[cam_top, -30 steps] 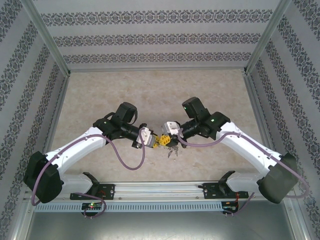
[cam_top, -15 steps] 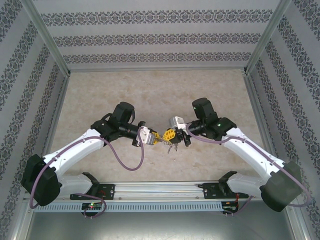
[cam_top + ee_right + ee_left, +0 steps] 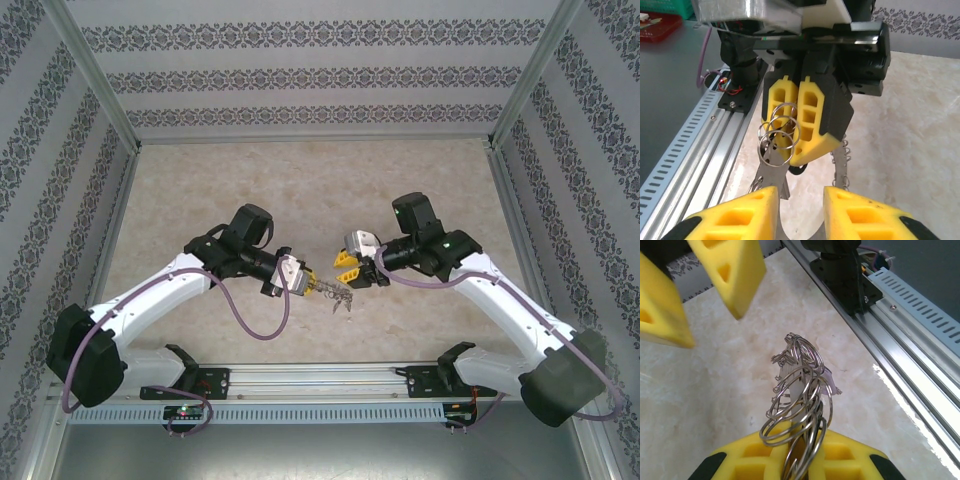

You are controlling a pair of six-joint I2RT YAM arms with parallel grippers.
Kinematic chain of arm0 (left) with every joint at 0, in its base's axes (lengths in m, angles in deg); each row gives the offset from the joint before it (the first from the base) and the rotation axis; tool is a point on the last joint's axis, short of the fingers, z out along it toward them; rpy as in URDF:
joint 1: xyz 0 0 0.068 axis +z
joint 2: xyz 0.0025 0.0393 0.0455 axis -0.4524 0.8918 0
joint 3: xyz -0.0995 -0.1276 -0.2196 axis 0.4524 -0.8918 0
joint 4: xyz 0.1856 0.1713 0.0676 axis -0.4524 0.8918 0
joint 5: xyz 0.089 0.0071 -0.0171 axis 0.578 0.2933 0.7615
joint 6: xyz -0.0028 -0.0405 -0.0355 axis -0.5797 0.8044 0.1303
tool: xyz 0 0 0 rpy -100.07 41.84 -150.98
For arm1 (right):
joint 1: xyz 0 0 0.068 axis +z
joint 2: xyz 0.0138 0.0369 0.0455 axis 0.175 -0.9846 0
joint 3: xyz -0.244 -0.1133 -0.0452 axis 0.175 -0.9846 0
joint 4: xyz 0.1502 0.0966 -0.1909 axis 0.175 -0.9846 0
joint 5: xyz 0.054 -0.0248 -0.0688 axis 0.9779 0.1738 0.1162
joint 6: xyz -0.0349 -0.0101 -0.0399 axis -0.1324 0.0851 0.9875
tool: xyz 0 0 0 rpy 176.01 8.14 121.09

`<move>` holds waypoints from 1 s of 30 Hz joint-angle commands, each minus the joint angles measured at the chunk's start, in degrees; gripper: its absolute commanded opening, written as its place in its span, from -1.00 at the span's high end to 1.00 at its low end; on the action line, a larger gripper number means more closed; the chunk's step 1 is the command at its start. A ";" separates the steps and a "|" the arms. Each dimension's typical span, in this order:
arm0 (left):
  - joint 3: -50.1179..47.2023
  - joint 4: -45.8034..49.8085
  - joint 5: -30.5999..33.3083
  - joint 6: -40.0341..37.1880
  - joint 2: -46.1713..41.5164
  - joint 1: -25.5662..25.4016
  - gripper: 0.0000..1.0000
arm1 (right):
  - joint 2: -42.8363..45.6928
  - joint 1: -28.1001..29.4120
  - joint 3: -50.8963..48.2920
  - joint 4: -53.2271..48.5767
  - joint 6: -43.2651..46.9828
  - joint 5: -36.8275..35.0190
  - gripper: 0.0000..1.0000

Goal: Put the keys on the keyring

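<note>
Left wrist view: left end effector [image 3: 799, 457] clamps the keyring [image 3: 801, 385], right end effector [image 3: 710, 326] gapes empty opposite, rail [image 3: 912, 362] alongside.

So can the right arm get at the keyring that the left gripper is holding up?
Probably yes. The right gripper is open and faces the keyring, which sticks out of the shut left gripper, and nothing sits between them.
</note>
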 commanded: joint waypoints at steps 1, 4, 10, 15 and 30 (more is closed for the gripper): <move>2.74 4.69 -3.73 -4.03 0.76 0.46 1.00 | -1.00 0.75 4.03 -5.73 5.79 -0.91 0.29; 2.76 5.12 -3.79 -4.67 1.03 0.38 1.00 | -3.60 2.23 7.17 -9.69 7.34 -0.81 0.26; 3.40 6.05 -4.08 -5.53 1.80 0.23 1.00 | -7.70 7.28 10.59 -13.76 8.43 -2.19 0.22; 3.87 6.52 -4.06 -6.02 2.18 0.20 1.00 | -9.04 9.71 11.66 -15.39 8.91 -4.73 0.22; 4.65 2.69 -3.90 6.48 3.65 1.20 1.00 | -4.78 12.14 5.46 -6.82 0.60 -12.14 0.18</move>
